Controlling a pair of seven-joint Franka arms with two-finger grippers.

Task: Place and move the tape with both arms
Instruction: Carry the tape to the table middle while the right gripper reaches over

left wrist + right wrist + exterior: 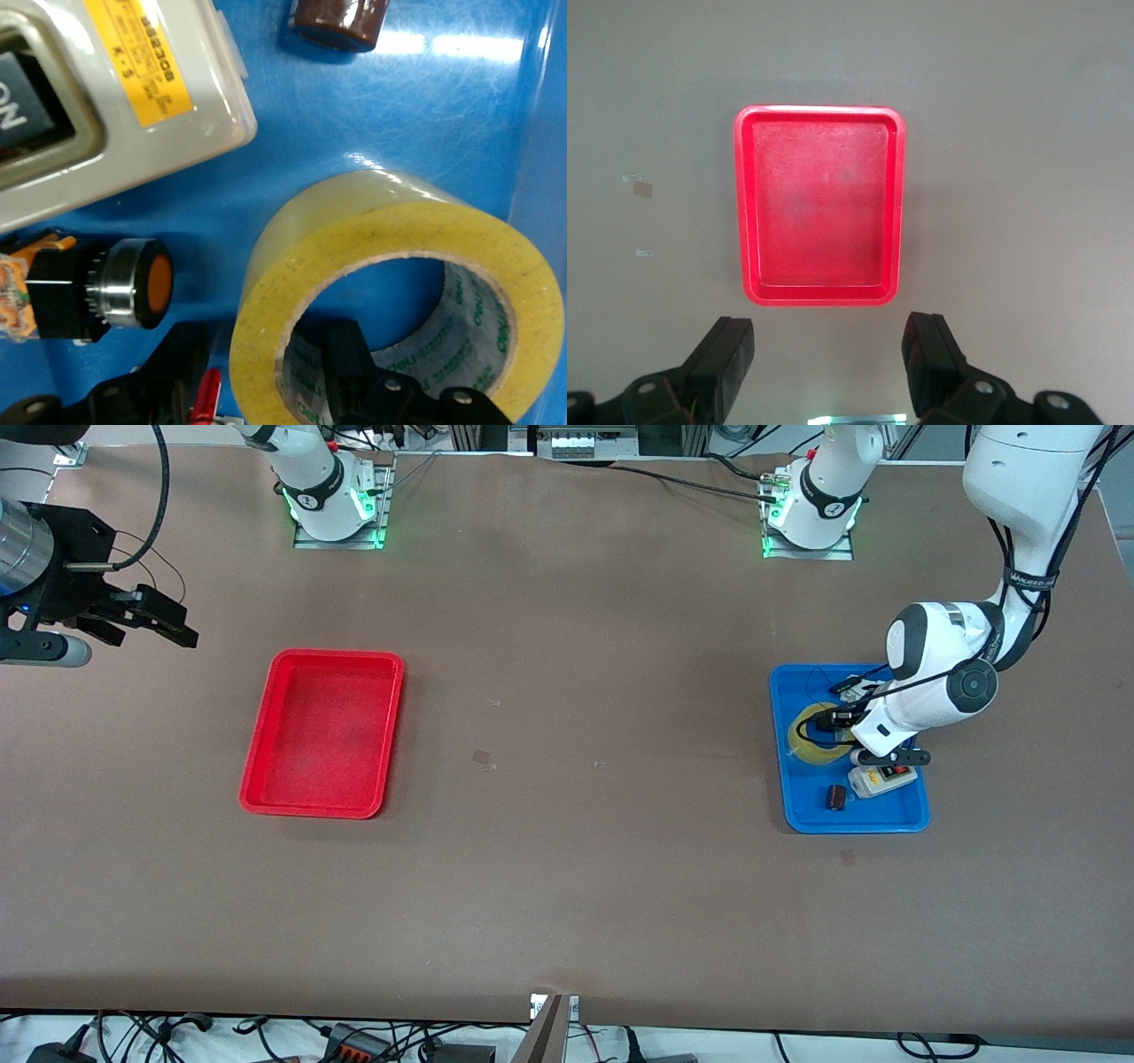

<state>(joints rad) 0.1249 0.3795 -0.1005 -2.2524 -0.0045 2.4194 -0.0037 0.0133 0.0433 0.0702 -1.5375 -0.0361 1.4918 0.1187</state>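
Observation:
The tape [811, 737] is a yellow translucent roll lying flat in the blue tray [886, 817] at the left arm's end of the table. My left gripper [837, 722] is down in that tray and open. In the left wrist view the left gripper [261, 372] straddles the wall of the tape [390, 239], one finger inside the hollow core and one outside, with small gaps on both sides. My right gripper [166, 624] is open and empty, up in the air over the right arm's end of the table. It also shows in the right wrist view [833, 363].
The blue tray [425, 106] also holds a beige switch box [881, 778] [97, 88], a small dark brown part [835, 797] [341, 18] and an orange push button [124, 283]. An empty red tray [323, 731] [819, 204] lies toward the right arm's end.

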